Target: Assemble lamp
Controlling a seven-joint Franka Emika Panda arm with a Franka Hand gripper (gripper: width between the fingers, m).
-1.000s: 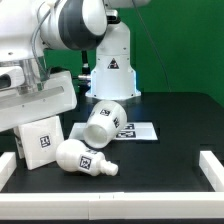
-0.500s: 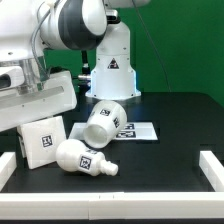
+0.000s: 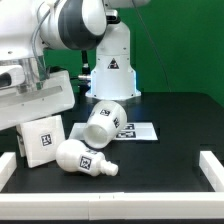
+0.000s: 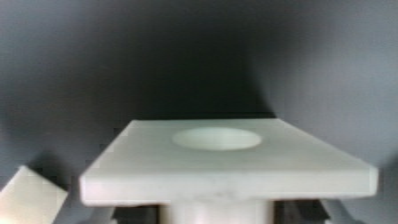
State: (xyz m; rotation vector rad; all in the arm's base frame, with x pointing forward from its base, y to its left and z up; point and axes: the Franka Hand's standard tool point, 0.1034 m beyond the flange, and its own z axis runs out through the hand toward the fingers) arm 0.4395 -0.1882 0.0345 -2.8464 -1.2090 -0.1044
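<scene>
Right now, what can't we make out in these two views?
- Gripper: in the exterior view it is hidden behind the arm's white wrist housing. The wrist view does not show it clearly, so open or shut is unknown.
- Flat square white plastic base: the wrist view is blurred, so what grips or supports it cannot be seen.
- Marker board: in the exterior view it is partly covered by the tapered white plastic shade.

Blurred base (image 4: pixel 222 160), end effector fingers hidden behind it
</scene>
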